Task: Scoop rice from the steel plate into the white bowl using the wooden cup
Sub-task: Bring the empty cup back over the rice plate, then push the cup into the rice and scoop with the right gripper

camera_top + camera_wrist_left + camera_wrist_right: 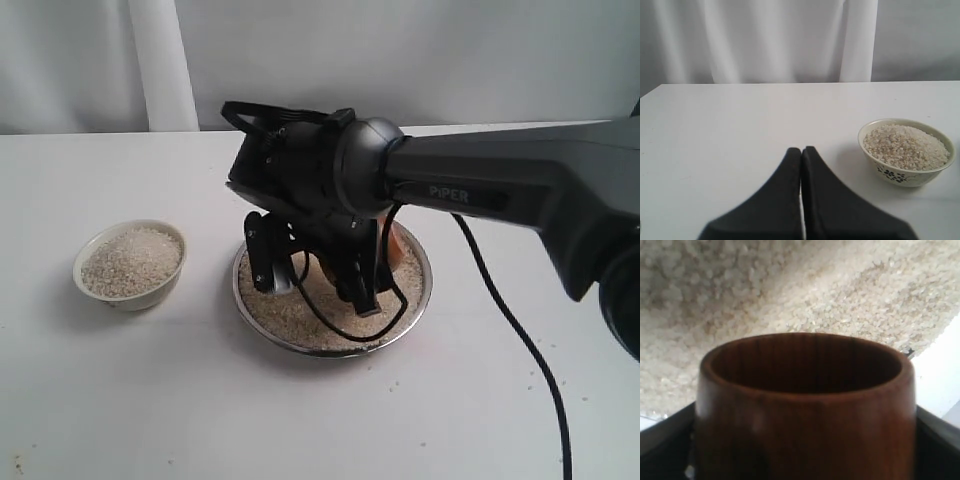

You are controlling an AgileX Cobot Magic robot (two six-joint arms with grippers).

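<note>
My right gripper point(315, 285) hangs over the steel plate point(421, 292), which holds a bed of rice point(290, 318). In the right wrist view this gripper point(802, 440) is shut on the wooden cup point(805, 410). The cup's mouth faces up, with the rice point(790, 295) close below, and its inside looks dark with no grains showing. The gripper hides most of the cup in the exterior view. The white bowl point(130, 298) stands left of the plate, heaped with rice point(130, 260). My left gripper point(801, 150) is shut and holds nothing, a little way from the bowl point(900, 174).
The right arm point(500, 190) reaches in from the right, and its black cable point(520, 340) trails over the white table point(150, 400). A few loose grains point(400, 382) lie in front of the plate. A white curtain point(160, 60) hangs behind.
</note>
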